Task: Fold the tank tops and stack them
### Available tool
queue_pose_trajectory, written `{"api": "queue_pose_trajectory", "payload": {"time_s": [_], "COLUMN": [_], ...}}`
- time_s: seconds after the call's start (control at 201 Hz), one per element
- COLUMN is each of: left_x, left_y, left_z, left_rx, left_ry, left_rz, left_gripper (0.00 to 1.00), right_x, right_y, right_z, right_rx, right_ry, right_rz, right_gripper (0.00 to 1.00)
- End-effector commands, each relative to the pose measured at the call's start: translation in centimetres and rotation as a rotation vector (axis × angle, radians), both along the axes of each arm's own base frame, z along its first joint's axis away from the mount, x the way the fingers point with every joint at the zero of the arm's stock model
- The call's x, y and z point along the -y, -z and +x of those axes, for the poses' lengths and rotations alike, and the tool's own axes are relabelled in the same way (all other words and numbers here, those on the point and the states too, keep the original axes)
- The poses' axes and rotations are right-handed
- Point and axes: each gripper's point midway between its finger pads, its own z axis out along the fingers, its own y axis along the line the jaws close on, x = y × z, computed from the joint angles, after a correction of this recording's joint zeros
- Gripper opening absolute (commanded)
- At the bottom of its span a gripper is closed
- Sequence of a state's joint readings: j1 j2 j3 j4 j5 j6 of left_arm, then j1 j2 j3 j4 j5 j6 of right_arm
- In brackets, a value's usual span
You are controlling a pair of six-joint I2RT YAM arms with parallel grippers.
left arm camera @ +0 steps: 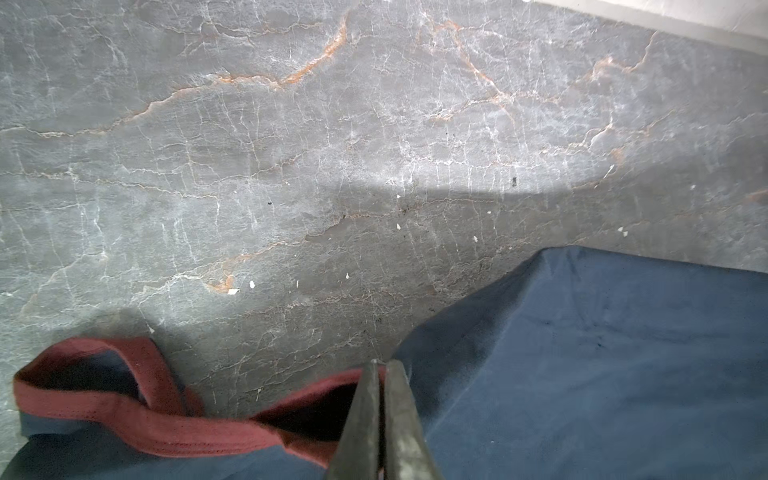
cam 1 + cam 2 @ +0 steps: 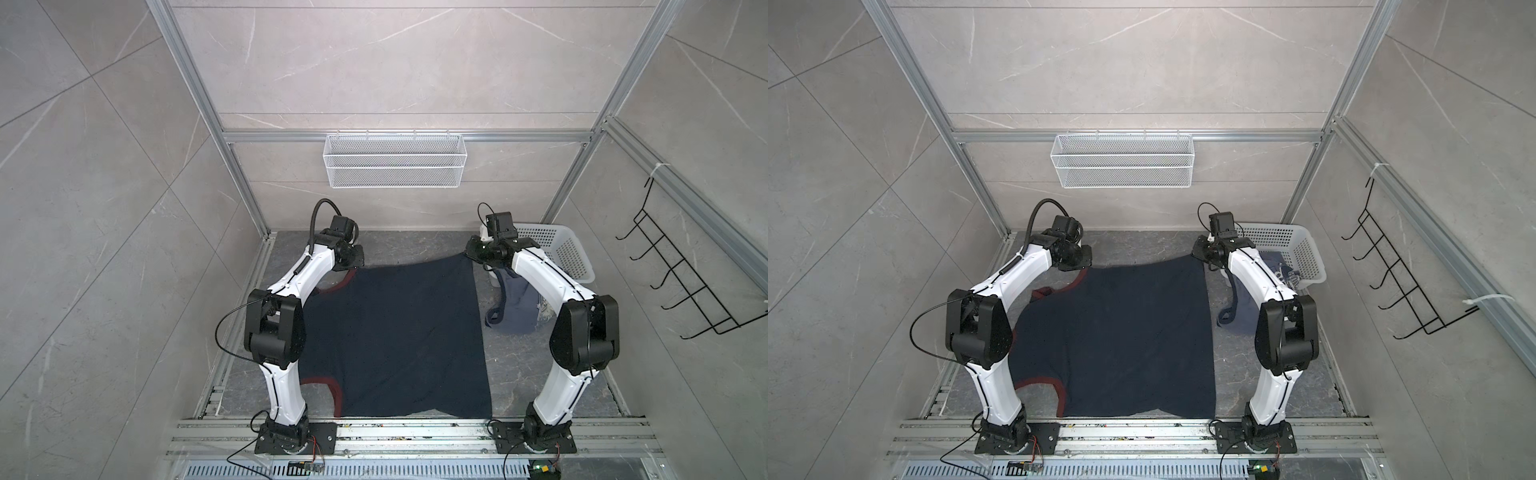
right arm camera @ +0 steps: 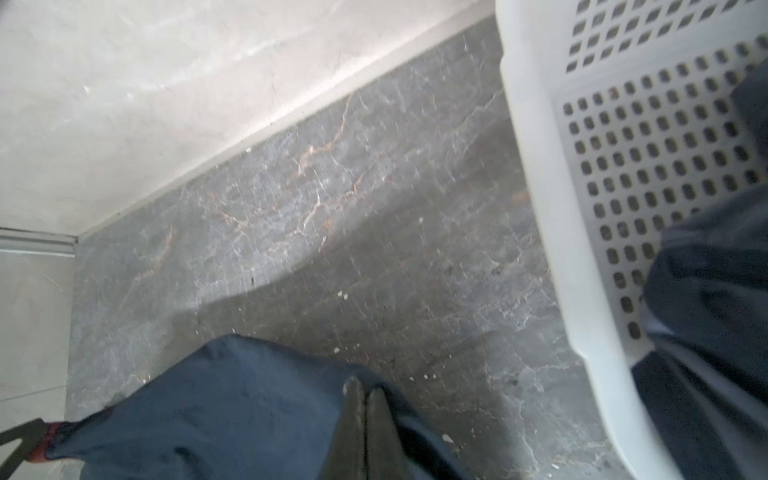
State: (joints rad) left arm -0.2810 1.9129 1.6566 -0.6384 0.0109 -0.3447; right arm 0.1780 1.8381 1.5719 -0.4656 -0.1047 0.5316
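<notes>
Soft, even light from overhead. Just beyond the left gripper [image 1: 380,365] a shadow darkens the table [image 1: 415,257]; brighter farther out. Around the right gripper [image 3: 365,386] everything smears, basket [image 3: 536,187] included.

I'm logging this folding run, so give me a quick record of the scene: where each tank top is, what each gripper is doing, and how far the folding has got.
navy tank top: spread flat on the table, unfolded
slate-blue tank top: crumpled, spilling from the white basket at far right
left gripper: shut on the navy tank top's far edge, by the maroon trim
right gripper: shut on its far right corner
stack: not started
</notes>
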Motion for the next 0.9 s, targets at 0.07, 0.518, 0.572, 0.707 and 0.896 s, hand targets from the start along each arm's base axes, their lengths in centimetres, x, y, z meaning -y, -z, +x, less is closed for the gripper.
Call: {"api": "queue_pose_trajectory", "payload": {"time_s": [0.07,0.518,0.572,0.707,0.896], "left_x": [0.6,-2.8,-4.3,-8.7,-15.1], "left_y": [0.1,-3.3,-4.7,-4.4,1.1], "left_z": [1.3,0.9,0.1,-2.5,-4.8], "left_rx": [-0.020,-0.056,-0.019,-0.006,-0.078], "left_ry": [-0.006,-0.125,-0.164,-0.290,-0.486], "left_rz": [-0.095,-0.131,-0.129,-0.084,-0.146], "left_gripper": [0.00,0.79,0.82,0.81,0.76], "right_x": [1.0,3.3,3.3,1.3,-2.7], "right_y": [-1.5,-3.5,-4.0,-3.6,-0.7], "right_z": [1.2,0.7,-0.7,-5.0,-11.4], "right_rx": [0.037,0.007,0.005,-0.028,-0.089], "right_ry": [0.038,0.078,0.069,-0.019,-0.143], "right_rz": [-0.054,-0.186,-0.185,-0.093,-0.053], "right_gripper": [0.00,0.79,0.85,0.84,0.84]}}
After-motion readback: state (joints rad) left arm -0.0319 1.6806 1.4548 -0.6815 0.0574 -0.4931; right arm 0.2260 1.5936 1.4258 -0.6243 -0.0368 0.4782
